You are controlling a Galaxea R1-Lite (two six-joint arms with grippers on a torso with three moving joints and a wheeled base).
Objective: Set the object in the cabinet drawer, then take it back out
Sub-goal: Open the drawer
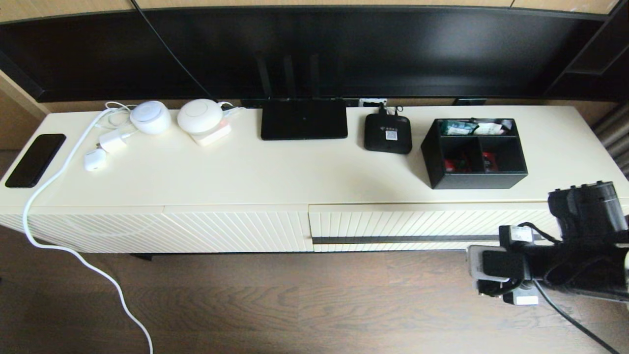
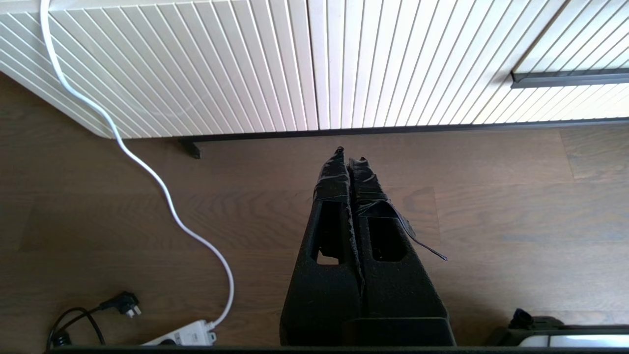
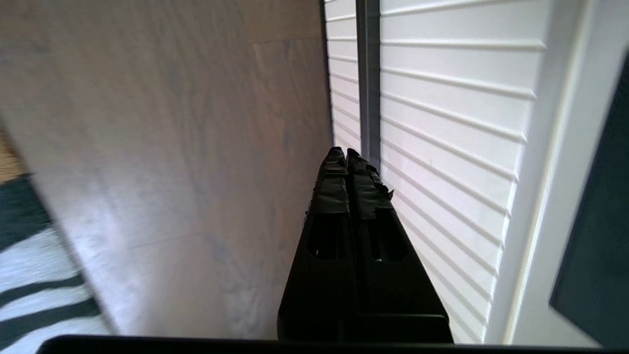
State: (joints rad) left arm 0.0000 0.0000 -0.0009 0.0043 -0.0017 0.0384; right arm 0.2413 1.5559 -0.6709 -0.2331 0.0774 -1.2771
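My right end effector [image 3: 341, 153] is pressed together, holding nothing, low in front of the closed drawer [image 1: 422, 223] near its dark handle strip [image 1: 393, 239]. My left end effector [image 2: 350, 155], also pressed together, hangs parked above the floor. I judge this the opening step: next I must catch that strip and pull. Beyond, on the worktop [image 1: 245, 172], the organizer box [image 1: 474, 153] waits above the drawer.
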